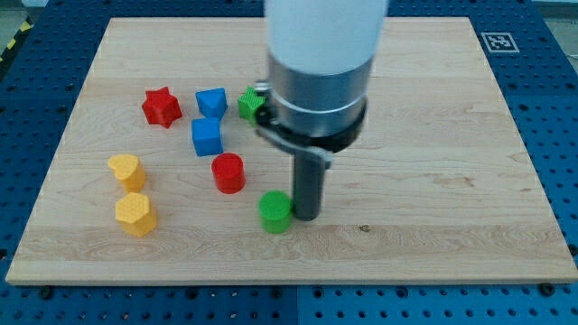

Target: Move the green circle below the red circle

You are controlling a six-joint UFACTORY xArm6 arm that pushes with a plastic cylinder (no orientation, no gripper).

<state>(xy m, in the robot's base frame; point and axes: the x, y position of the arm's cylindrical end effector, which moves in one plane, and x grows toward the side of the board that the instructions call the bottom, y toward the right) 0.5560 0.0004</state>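
Note:
The green circle (275, 210) is a small green cylinder on the wooden board, below and to the right of the red circle (228, 171). My tip (306, 215) stands right against the green circle's right side. The rod rises into the arm's large white and grey body, which hides part of the board above it.
A red star (161, 106) lies at the upper left. Two blue blocks (211, 102) (206, 137) lie above the red circle. A green star (250, 103) is partly hidden by the arm. A yellow heart (125, 170) and a yellow hexagon (135, 214) lie at the left.

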